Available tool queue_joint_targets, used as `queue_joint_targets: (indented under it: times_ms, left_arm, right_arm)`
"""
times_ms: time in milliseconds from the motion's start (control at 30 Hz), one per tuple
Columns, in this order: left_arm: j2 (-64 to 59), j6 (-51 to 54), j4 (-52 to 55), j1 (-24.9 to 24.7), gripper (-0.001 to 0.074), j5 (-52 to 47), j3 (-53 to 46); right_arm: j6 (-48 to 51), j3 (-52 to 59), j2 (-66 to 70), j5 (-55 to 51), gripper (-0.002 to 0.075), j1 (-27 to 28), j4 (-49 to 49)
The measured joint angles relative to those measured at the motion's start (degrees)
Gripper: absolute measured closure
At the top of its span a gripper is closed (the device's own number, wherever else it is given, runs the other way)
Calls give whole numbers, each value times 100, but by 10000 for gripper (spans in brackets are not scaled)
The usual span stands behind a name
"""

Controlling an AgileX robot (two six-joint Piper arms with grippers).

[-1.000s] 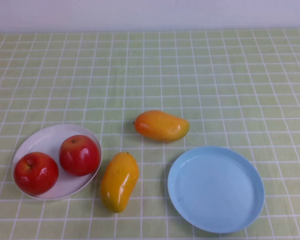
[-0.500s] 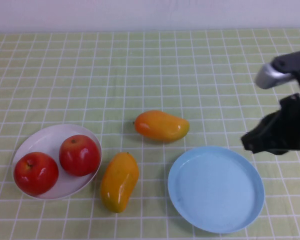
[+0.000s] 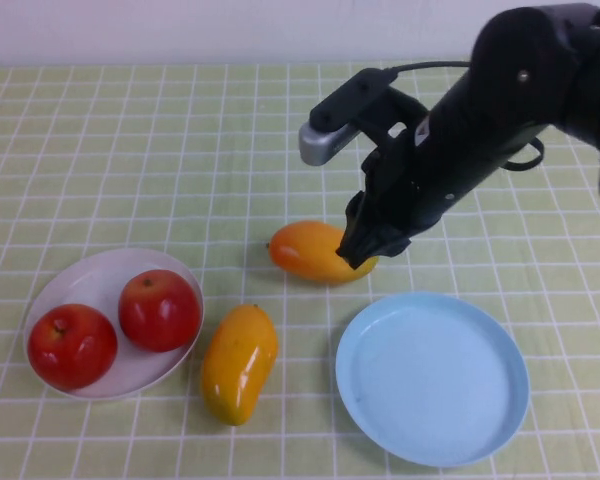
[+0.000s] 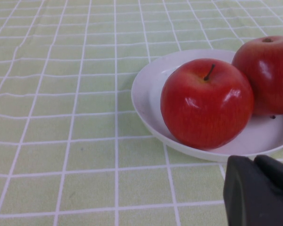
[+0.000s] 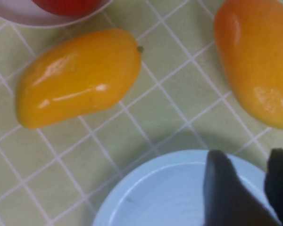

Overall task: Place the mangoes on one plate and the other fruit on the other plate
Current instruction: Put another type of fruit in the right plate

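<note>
Right gripper (image 3: 363, 250) hangs mid-table over the far mango's (image 3: 317, 250) right end, fingers (image 5: 226, 188) narrowly apart, holding nothing. Near mango (image 3: 238, 362) lies between white plate (image 3: 105, 275) with 2 apples (image 3: 159, 309) near the left edge and bare light blue plate (image 3: 432, 380). Left gripper (image 4: 259, 190) beside the white plate, shut, holding nothing.

My black right end effector (image 3: 365, 243) is showing against a pale green, white-gridded table (image 3: 130, 150); yellow-orange mangoes (image 3: 238, 362), red apples (image 3: 159, 309), white plate (image 3: 95, 275), light blue plate (image 3: 432, 380).
</note>
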State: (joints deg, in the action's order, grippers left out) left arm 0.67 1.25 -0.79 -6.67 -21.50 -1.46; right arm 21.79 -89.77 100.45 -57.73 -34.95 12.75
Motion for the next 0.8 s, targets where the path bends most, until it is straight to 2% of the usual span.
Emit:
queue_joint_targets:
  times_ms: [33,167,233,400,633,800]
  left_arm:
    - [0,0,0,0,735,0,0]
    - [0,0,0,0,735,0,0]
    - [0,0,0,0,735,0,0]
    - [0,0,0,0,735,0,0]
    - [0,0,0,0,735,0,0]
    - [0,0,0,0,735,0,0]
  right_arm:
    - [143,-175,139,-87,531,0,-71]
    - [1007,-673,771,-255,186,0,-255]
    - [1475,-825,1016,-280,100,0,-243]
    - [2301,-1007,1459,-99,58,0,-197]
    - [3051,-1070,1734,617,49,0,-72]
    - [3213,-1069,2075,1024,48,0,-72]
